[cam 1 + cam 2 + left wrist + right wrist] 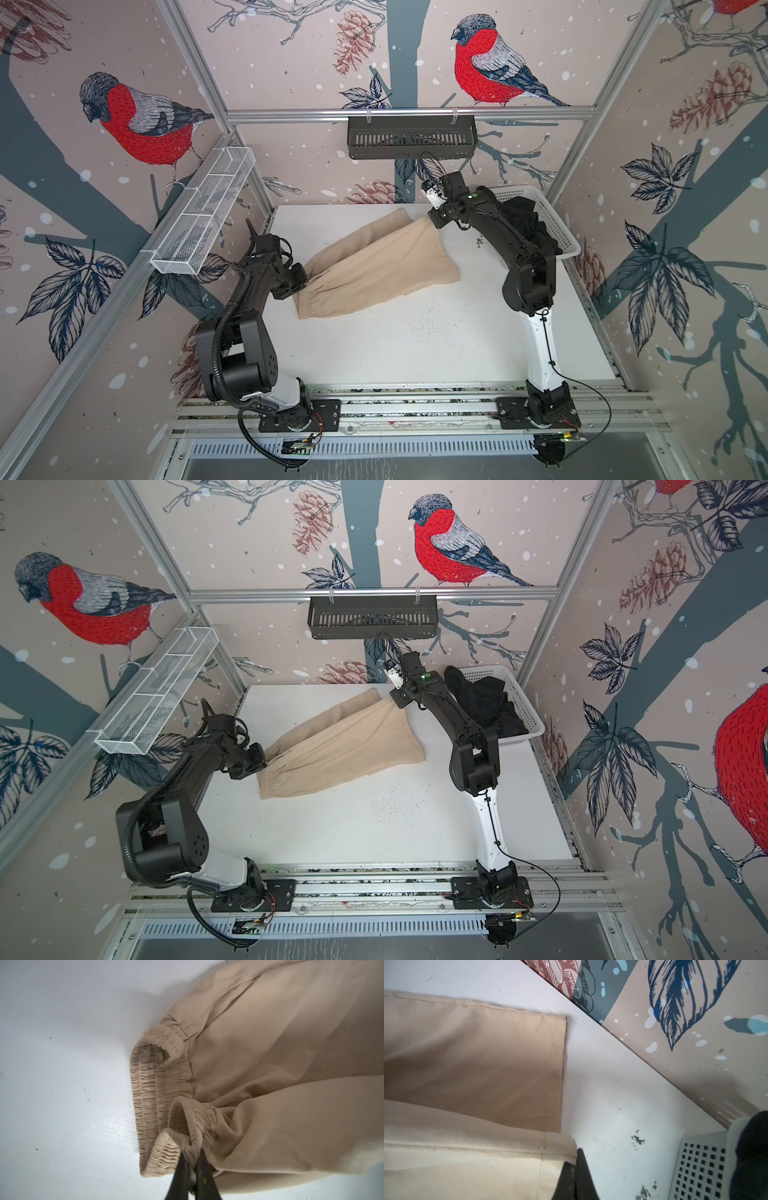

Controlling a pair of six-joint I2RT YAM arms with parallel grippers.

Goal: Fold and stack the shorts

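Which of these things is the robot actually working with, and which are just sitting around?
In the job: beige shorts, left gripper, right gripper.
Just lying about: white basket, wire shelf, black rack.

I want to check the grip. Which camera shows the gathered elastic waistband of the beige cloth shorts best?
The left wrist view: the gathered elastic waistband appears close up, the left gripper shut on its edge. In both top views the waistband is small. The right wrist view shows only leg hems.
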